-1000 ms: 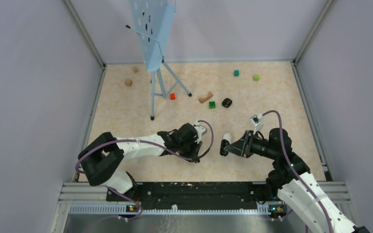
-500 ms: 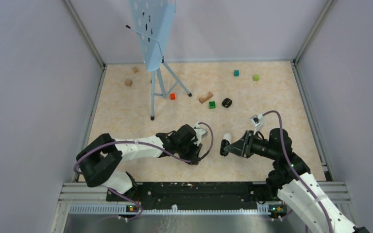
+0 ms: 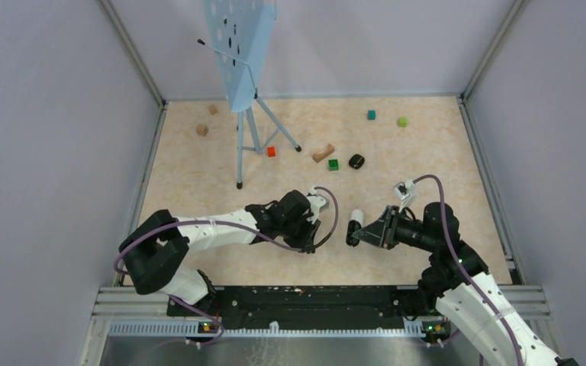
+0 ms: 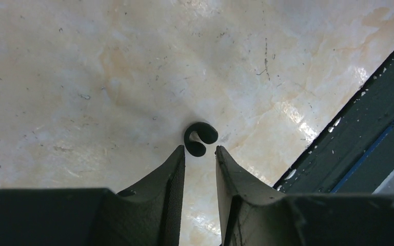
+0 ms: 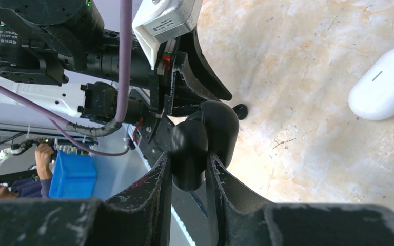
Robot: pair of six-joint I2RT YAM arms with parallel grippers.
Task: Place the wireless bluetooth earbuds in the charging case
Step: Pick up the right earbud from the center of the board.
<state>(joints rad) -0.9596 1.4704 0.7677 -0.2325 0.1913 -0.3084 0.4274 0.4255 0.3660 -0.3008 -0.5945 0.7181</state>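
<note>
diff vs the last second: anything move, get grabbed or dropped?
The left arm pulled back a touch, then eased forward toward the right arm. The left gripper is open, with the black earbud on the table just past its fingers, not gripped. Nothing was taken or let go. Unchanged: the right gripper shut on the black charging case, the white case, the green block and the stand.

In the top view the left gripper [image 4: 200, 154] hides its fingertips under its own wrist, and the black earbud [image 4: 205, 132] at their 12 o'clock is too small to find there. Whether that bud touches the tips cannot be told. The black charging case [image 5: 205, 136] has its near end buried between the right gripper [image 5: 189, 164] fingers. The white case [image 5: 385, 84] is cut off at 3 o'clock, the music stand [image 3: 240, 53] at 12 o'clock.
</note>
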